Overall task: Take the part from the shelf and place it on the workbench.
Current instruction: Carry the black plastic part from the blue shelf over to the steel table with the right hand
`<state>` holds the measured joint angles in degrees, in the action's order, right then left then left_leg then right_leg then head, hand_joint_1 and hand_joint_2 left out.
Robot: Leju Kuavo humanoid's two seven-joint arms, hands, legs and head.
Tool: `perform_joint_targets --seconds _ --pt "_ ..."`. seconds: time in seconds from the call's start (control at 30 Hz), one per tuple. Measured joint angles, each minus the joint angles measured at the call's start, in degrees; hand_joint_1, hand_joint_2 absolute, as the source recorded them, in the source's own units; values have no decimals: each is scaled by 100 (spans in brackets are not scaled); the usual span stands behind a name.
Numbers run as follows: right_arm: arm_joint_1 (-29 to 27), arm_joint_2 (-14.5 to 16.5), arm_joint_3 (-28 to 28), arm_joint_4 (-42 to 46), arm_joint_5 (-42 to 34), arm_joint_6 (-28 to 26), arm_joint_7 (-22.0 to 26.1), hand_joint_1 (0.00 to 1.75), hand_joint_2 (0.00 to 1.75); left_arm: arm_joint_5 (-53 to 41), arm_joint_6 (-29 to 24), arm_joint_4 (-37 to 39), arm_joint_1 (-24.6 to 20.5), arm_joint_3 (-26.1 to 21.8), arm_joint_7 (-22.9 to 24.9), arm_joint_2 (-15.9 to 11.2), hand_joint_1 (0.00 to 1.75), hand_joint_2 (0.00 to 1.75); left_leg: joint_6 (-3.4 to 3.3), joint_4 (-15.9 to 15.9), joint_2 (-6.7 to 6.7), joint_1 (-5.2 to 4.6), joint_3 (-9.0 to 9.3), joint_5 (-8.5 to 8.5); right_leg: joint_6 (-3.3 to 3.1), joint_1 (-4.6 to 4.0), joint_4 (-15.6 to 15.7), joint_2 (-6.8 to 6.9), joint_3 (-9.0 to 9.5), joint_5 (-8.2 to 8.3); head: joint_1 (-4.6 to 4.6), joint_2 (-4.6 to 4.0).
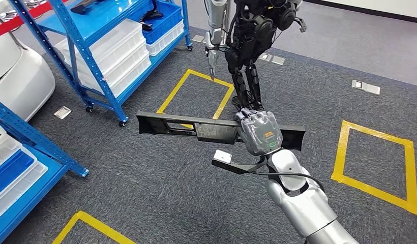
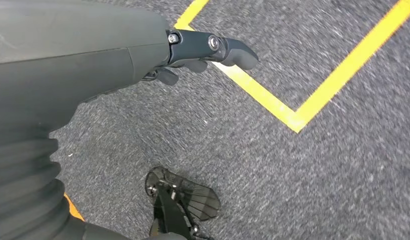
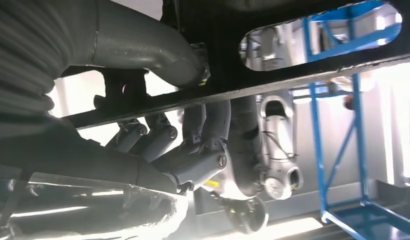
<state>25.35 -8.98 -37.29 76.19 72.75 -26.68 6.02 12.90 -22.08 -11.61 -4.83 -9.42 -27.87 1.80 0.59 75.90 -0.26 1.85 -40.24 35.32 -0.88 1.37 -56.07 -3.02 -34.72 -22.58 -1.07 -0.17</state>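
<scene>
The part (image 1: 171, 124) is a long black flat bar with slots. My right hand (image 1: 260, 131) grips it near its right end and holds it level, crosswise above the grey carpet. In the right wrist view the part (image 3: 293, 75) runs across the frame with the fingers (image 3: 158, 145) of that hand wrapped under it. My left hand (image 2: 193, 55) hangs over the carpet and holds nothing, its thumb stretched out.
A blue shelf rack (image 1: 102, 51) with white and blue bins stands at the far left, and another blue rack (image 1: 23, 157) at the near left. A second robot (image 1: 252, 35) stands straight ahead. Yellow tape squares (image 1: 196, 96) (image 1: 374, 162) mark the floor.
</scene>
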Motion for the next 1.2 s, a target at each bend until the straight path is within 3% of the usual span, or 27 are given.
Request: perform_joint_targets --seconds 0.07,0.13,0.2,0.27,0.33,0.4,0.47,0.5,0.53,0.57,0.63,0.7,0.77,0.8,0.83,0.9,0.97,1.0,1.03,1.07,1.13,1.2 --pt "-12 3 1 2 14 2 -5 175 175 0 1 0 1 0 -3 1 0 175 -51 -589 -65 0 245 -414 3 -9 -19 -172 6 1 0 0" --pt "-12 12 1 7 24 3 -11 175 175 -1 4 0 3 -1 -7 -2 0 175 -102 -1407 -339 8 613 -805 18 -30 -48 -325 -5 6 3 0" --pt "-15 15 5 11 28 3 -22 175 175 0 9 -1 2 -1 -11 -5 0 175 -126 -1713 -473 -12 745 -894 74 -36 -54 -450 -51 27 7 0" --pt "-26 1 17 17 34 4 -29 175 175 3 13 -3 -5 -1 -16 3 0 175 -166 -1761 -321 -36 763 -925 158 -29 -45 -543 -115 55 7 0" --pt "-23 -19 35 28 38 4 -30 175 175 3 17 -7 -10 -2 -24 12 0 175 -244 -1843 -169 -44 789 -988 173 -57 -283 -299 -279 -58 25 0" --pt "-21 -25 45 37 44 4 -32 175 175 2 18 -9 -9 -2 -28 12 0 175 -293 -1880 -4 -75 795 -1015 125 -72 -986 91 -640 -369 51 0" --pt "-51 -26 50 39 62 4 -36 175 175 -2 19 -9 -5 -2 -28 10 0 175 -301 -1878 164 -106 783 -1012 128 -52 -1699 223 -986 -621 62 0" --pt "-72 -28 52 40 79 4 -38 175 175 -9 19 -9 -5 -2 -28 11 0 175 -299 -1877 245 -114 780 -1009 160 -40 -1794 241 -1019 -638 62 0" --pt "-92 -30 57 41 92 5 -40 175 175 -17 20 -9 -6 -2 -28 13 0 175 -294 -1875 322 -117 779 -1006 207 -29 -1636 268 -917 -570 65 0" --pt "-104 -33 66 44 105 6 -41 175 175 -25 20 -9 -7 -2 -28 15 0 175 -284 -1873 395 -118 783 -1000 253 -19 -1263 341 -697 -449 66 0" --pt "-109 -31 90 65 118 8 -43 175 175 -35 20 -9 -8 -2 -29 17 0 175 -237 -1866 530 -142 796 -973 277 -34 -411 652 -198 -224 69 0" --pt "-109 -25 109 98 127 11 -44 175 175 -43 19 -9 -8 -2 -28 17 0 175 -168 -1858 667 -173 820 -943 209 -76 -61 801 -4 -130 63 0" --pt "-124 -31 127 124 143 21 -45 175 175 -57 17 -12 -15 -2 -25 20 0 175 -100 -1856 802 -164 851 -915 129 -75 -50 641 -16 -93 56 0" --pt "-133 -35 141 140 155 29 -45 175 175 -66 18 -15 -21 -2 -23 20 0 175 -66 -1810 739 -136 850 -864 94 -51 -41 555 -13 -80 53 0" --pt "-139 -34 154 157 165 40 -46 175 175 -75 18 -17 -25 -2 -21 20 0 175 -35 -1677 594 -109 809 -758 43 -28 -32 477 -8 -67 47 0" --pt "-148 -16 169 183 179 64 -48 175 175 -86 17 -19 -19 -3 -17 20 0 175 4 -1058 188 -68 550 -380 -37 -10 -23 324 -2 -49 30 0" --pt "-176 4 169 186 187 84 -48 175 175 -89 13 -17 -4 -4 -13 23 0 175 11 -318 34 -66 185 -64 -71 -43 -24 159 -2 -44 23 0" --pt "-197 9 169 186 191 89 -47 175 175 -90 9 -17 -1 -5 -11 23 0 175 4 -151 18 -66 81 -51 -76 -60 -26 69 -2 -40 24 0" --pt "-216 10 170 186 193 91 -47 175 175 -90 6 -17 0 -6 -11 23 0 175 -13 -221 6 -66 88 -167 -80 -72 -30 -22 0 -37 24 0" --pt "-228 12 170 189 195 91 -47 175 175 -90 4 -17 1 -7 -11 23 0 175 -39 -509 -33 -67 204 -376 -82 -80 -36 -110 4 -33 24 0" --pt "-235 20 172 198 196 92 -46 175 175 -93 3 -17 2 -8 -15 18 0 175 -113 -1302 -286 -62 560 -785 -72 -97 -52 -270 3 -24 27 0" --pt "-239 27 174 210 200 95 -46 175 175 -98 1 -19 0 -10 -24 11 0 175 -168 -1703 -457 -78 750 -913 -33 -93 -61 -398 -26 -3 27 0"
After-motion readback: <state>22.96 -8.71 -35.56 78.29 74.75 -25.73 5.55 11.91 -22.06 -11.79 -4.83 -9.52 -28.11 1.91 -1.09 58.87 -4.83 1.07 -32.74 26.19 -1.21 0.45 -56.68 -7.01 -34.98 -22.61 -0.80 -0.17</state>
